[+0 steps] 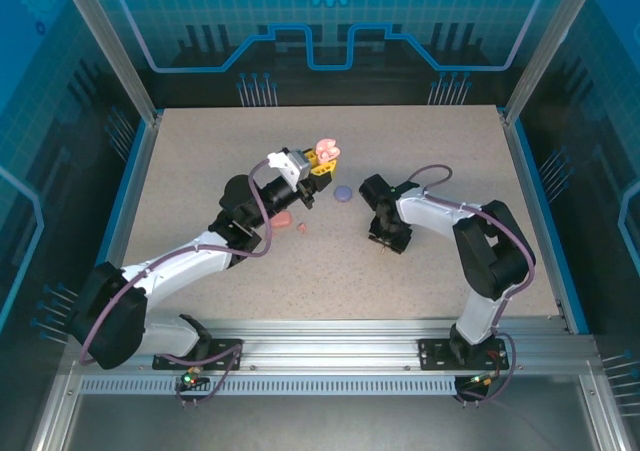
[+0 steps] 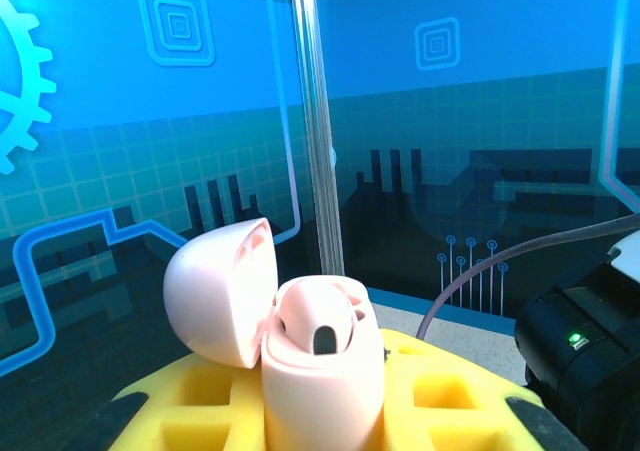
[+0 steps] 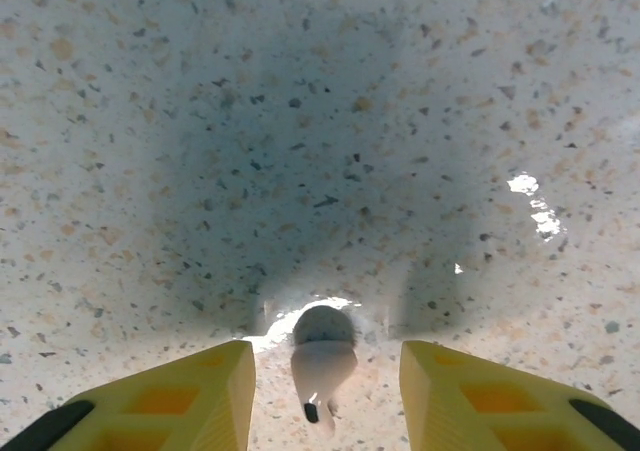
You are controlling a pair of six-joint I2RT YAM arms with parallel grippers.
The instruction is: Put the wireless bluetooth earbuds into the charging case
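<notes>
Speckled beige table [image 1: 200, 161] with blue edging, enclosed by aluminium posts [image 1: 108, 46] and translucent blue panels [image 1: 330, 31] printed with gear and circuit motifs; an aluminium rail [image 1: 330, 336] at the near edge carries both my arm bases. My left gripper [image 1: 318, 163], raised above the table's middle, is clenched on a pink charging case [image 1: 328, 151]. In the left wrist view the yellow fingers [image 2: 440, 396] clamp the case [image 2: 320, 371] upright, its lid [image 2: 222, 291] hinged open to the left, against a blue panel and one vertical post [image 2: 320, 121]. My right gripper [image 1: 385, 239] points down at the table. In its wrist view the yellow fingers [image 3: 200, 391] stand apart on either side of a pale pink earbud [image 3: 322, 363] lying on the shadowed tabletop [image 3: 300, 121], touching neither. A purple rounded piece [image 1: 343, 193] and two coral pieces [image 1: 283, 218] lie between the arms.
</notes>
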